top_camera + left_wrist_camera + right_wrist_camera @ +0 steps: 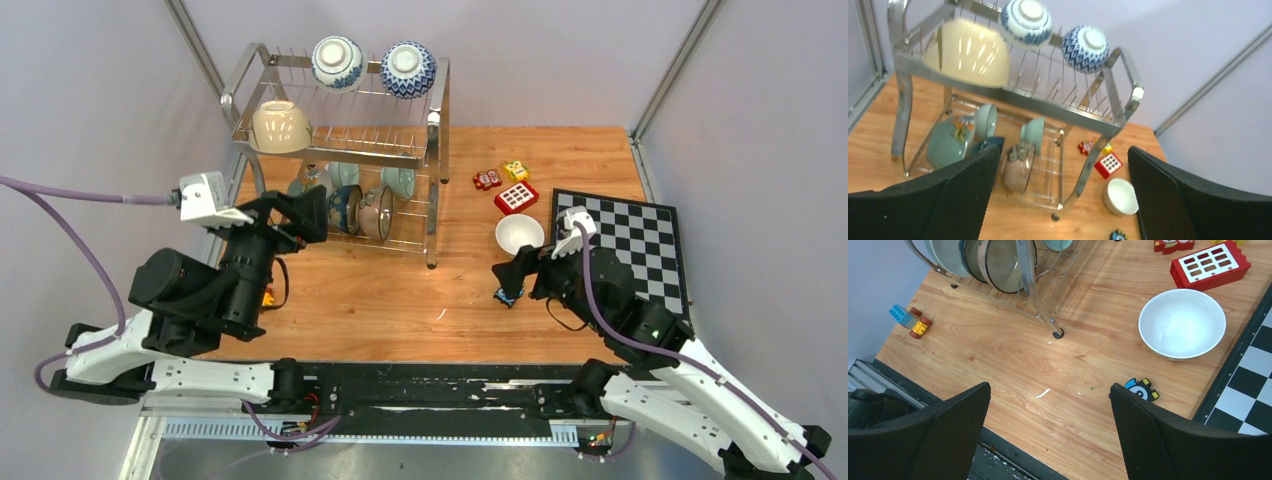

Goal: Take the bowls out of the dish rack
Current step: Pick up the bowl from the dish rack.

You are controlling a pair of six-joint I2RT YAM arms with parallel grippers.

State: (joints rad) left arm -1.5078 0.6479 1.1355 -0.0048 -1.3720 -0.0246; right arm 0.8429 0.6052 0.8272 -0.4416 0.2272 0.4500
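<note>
Both my claws are spread wide and empty. The right claw (pixel 1048 390) hovers over the table (pixel 1013 355); the left claw (pixel 1062 152) faces the dish rack (pixel 1125 95). One white bowl (pixel 1182 322) sits upright on the table near a red block (pixel 1210 265). On the rack's lower tier a pinkish bowl (pixel 1018 167) and a celadon bowl (pixel 948 145) stand on edge between wires. Above them, a cream bowl (pixel 970 52) and two blue-and-white bowls (pixel 1027 22) rest upturned. I judge them stiff, slick-glazed, breakable and weighty. I'd pinch across a rim wall, never the rounded belly.
</note>
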